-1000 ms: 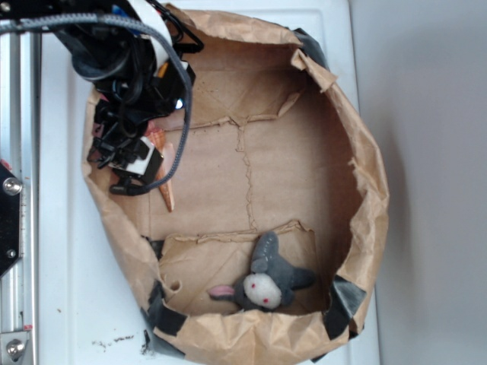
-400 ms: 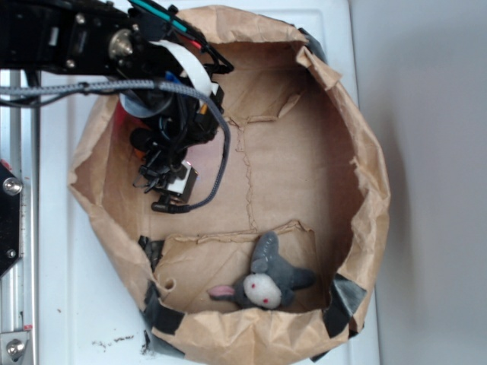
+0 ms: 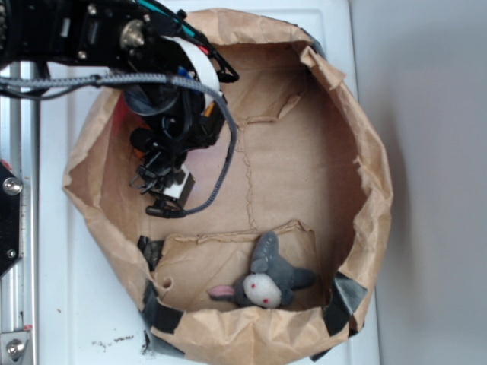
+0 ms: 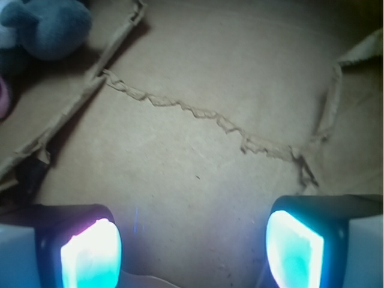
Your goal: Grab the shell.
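Shell: only a pale curved edge of it shows, at the bottom of the wrist view, between the pads.

Gripper: jaws spread wide, both lit pads apart with cardboard floor and the pale edge of the shell between them. Nothing pinched. In the exterior view it hangs low over the left part of the floor.

Handling, as a judgement: a shell should be light, rigid, hard-surfaced and apt to slip or roll between smooth pads, and thin parts may chip. Best taken across its thicker body, with a gentle close.

Surface: creased, torn cardboard, flat enough, with raised tear edges that could catch a fingertip. A brown paper wall rings the floor closely on the left, so there is little side room there. Grey plush animal sits at the near edge, well apart from the gripper.
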You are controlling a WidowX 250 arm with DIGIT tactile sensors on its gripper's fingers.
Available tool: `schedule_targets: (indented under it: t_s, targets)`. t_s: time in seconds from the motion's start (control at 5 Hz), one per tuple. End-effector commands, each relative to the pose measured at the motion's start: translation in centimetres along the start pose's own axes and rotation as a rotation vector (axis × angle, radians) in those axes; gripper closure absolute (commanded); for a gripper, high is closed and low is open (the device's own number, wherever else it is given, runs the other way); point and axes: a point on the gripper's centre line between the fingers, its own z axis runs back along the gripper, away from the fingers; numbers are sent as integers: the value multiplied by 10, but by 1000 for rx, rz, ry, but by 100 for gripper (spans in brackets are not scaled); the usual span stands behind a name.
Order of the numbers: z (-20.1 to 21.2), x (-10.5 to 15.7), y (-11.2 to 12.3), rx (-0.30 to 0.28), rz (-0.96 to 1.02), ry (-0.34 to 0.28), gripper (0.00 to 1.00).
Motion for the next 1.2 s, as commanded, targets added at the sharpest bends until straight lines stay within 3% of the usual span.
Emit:
schedule_targets:
  t_s: [0.0,0.2,0.4,0.6,1.0]
  targets:
    - [43,-10,1,14,-76,-40,0]
    - [51,-4,0,-28,-45,57,0]
    - [48,-10,-4,-14,-46,110,0]
    - [34,-13,-2,43,-62,156,0]
    - [13,-13,1,89,-80,178,0]
